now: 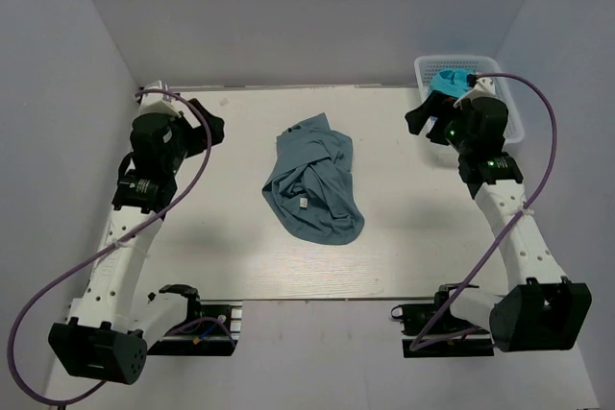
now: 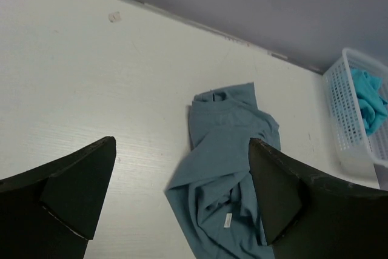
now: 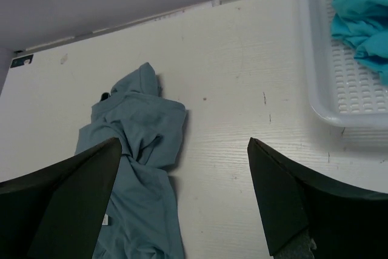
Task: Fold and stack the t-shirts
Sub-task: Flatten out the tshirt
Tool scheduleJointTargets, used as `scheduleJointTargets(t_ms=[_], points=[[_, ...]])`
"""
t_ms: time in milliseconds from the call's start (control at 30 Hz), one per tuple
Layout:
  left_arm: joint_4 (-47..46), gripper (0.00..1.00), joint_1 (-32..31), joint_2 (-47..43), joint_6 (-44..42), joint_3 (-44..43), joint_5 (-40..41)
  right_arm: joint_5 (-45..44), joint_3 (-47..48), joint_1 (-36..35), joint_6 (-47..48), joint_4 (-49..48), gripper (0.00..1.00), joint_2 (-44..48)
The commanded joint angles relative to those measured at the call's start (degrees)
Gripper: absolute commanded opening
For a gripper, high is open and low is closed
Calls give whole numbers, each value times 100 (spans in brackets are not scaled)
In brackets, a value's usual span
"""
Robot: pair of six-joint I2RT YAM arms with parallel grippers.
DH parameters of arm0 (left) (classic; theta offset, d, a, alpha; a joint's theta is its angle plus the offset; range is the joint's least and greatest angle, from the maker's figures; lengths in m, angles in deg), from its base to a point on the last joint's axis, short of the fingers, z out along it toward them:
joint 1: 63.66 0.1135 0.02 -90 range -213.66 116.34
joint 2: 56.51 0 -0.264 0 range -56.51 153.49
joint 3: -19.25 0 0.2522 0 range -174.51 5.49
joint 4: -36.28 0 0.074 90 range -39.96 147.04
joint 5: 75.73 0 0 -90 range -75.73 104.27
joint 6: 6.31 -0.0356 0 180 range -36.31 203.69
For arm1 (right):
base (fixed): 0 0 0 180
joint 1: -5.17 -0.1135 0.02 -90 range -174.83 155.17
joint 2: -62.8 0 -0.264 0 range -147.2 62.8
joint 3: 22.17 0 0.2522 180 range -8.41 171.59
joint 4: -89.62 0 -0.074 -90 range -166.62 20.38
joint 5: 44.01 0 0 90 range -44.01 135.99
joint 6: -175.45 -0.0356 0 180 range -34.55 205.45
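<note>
A: Quick, where's your shirt?
B: Your slate-blue t-shirt [image 1: 315, 180] sits crumpled in the middle of the table [image 1: 404, 247], not folded. Its small white label [image 1: 302, 204] faces up. It touches neither gripper.
A: Your left side?
B: Your left gripper [image 2: 182, 162] has its fingers spread wide with nothing between them. It's over the far left of the table, well apart from the shirt.
A: Right side?
B: Same. Your right gripper [image 3: 183, 156] is spread wide and empty, over the far right, near the white basket [image 3: 309, 59].
A: Anything in the basket?
B: Turquoise cloth [image 3: 357, 10] bunched inside, at the table's far right corner. You can't tell from here if it's a shirt.
</note>
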Motion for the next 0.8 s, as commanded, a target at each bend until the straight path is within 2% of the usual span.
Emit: scheduleJointTargets(t_ms=[0, 133, 200, 267, 433, 600, 700, 767], points=[[247, 100, -19, 182, 74, 266, -505, 163, -85, 8, 116, -10, 90, 330], [722, 100, -71, 1052, 189, 328, -1223, 285, -349, 8, 368, 7, 90, 103], [591, 100, -123, 1333, 189, 626, -1900, 889, -130, -1, 589, 253, 90, -300], [450, 100, -202, 1606, 363, 959, -2113, 971, 360, -36, 686, 507, 90, -592], [10, 99, -431, 1879, 575, 1375, -2113, 629, 1838, -176, 1081, 1921, 90, -2058], [10, 94, -774, 2678, 637, 1261, -1824, 506, 2365, -449, 1442, 1853, 90, -2719], [62, 89, -975, 3276, 637, 1024, -1675, 531, 2902, -651, 1609, 1870, 90, -3246], [123, 87, -1029, 3600, 637, 805, -1385, 540, 3595, -835, 1670, 2045, 90, -3798]])
